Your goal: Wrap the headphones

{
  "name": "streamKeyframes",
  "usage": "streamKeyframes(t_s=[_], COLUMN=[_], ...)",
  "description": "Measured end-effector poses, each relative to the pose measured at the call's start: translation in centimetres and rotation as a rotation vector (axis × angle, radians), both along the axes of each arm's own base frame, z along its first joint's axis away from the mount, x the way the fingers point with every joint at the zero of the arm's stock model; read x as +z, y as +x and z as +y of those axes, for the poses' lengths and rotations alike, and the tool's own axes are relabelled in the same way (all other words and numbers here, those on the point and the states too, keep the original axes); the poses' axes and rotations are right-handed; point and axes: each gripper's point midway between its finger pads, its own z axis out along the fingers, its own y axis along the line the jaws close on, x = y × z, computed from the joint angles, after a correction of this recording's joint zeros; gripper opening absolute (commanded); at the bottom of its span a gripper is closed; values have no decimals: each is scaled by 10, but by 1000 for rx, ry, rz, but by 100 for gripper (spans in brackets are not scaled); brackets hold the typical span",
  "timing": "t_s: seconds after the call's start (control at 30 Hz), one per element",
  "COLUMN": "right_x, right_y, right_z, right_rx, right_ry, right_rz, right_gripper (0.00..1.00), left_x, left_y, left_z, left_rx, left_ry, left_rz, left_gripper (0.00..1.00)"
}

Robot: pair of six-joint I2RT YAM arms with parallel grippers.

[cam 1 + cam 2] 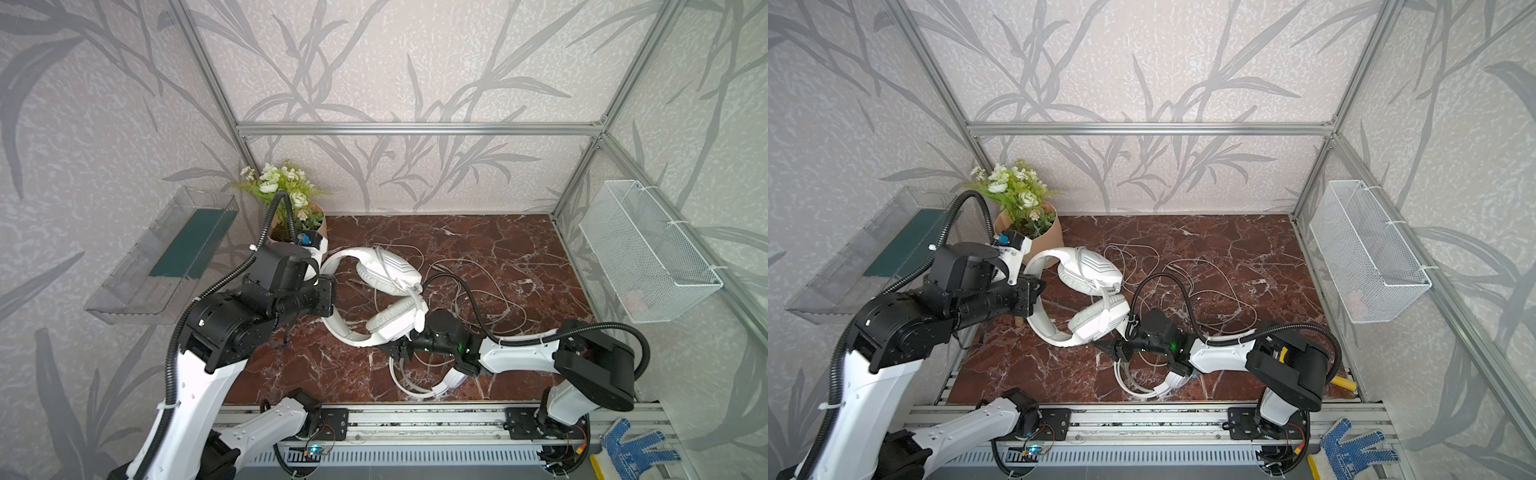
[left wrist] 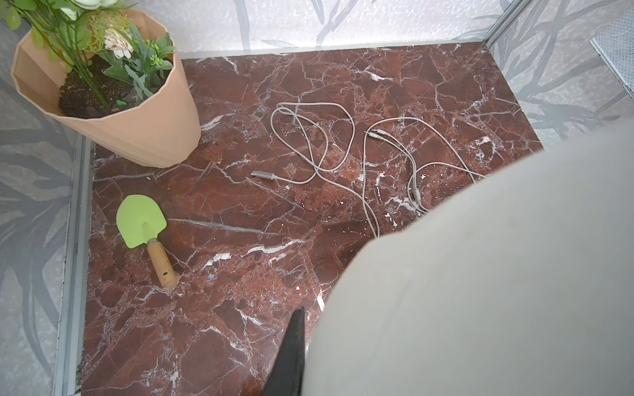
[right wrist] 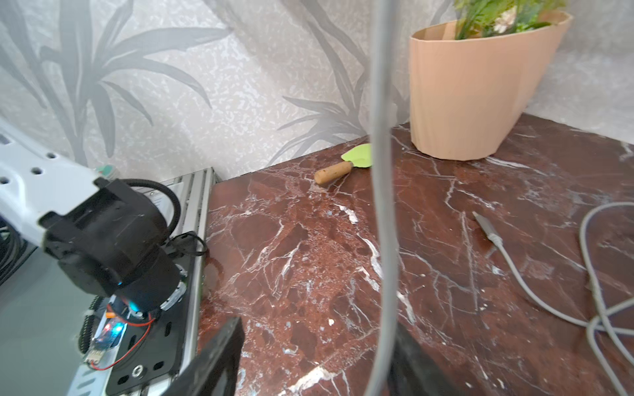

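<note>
The greyish-white headset (image 1: 390,282), left of centre on the surface (image 1: 519,249), is clamped at its headband by the closed left claw (image 1: 327,291), apparently to steady it, while a thin pale cable (image 3: 380,205) is straddled, not yet pinched, by the parted right claw (image 1: 397,351), ready for winding.

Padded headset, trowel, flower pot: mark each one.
padded headset (image 1: 388,320): in a top view, on the nearer ear cushion.
trowel (image 2: 147,233): left wrist view, on the base of the green blade.
flower pot (image 2: 137,130): left wrist view, on the outer wall.
</note>
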Motion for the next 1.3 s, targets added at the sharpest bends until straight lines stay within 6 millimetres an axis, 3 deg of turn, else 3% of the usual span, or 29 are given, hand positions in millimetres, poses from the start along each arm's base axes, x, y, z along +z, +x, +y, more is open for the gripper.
streamKeyframes(t_s=[0.13,0.3,0.33,0.53,0.67,0.8,1.03,1.3], right_x=[-4,-7,-8,1,25,30,36,65], right_y=[14,16,16,1,-29,-59,-99,-102], right_z=[-5,-8,-8,-14,-18,-16,-10,-18], right_rx=[-52,-67,-68,-55,-12,46,81,41], right_ry=[-4,-4,-7,-59,-79,-156,-326,-468], right_rz=[6,13,19,1,-53,-99,-266,-483], right_gripper=[28,2,0,0,0,0,0,0], left_x=[1,1,1,8,13,8,-31,-85], left_y=[-1,-1,-1,5,16,31,50,54], left_z=[1,2,3,20,35,50,55,60], left_rx=[5,11,19,116,217,329,383,422], left_ry=[-7,-8,-6,31,50,54,129,207], left_rz=[-4,-4,-6,-36,-46,-4,146,258], left_gripper=[0,0,0,0,0,0,0,0])
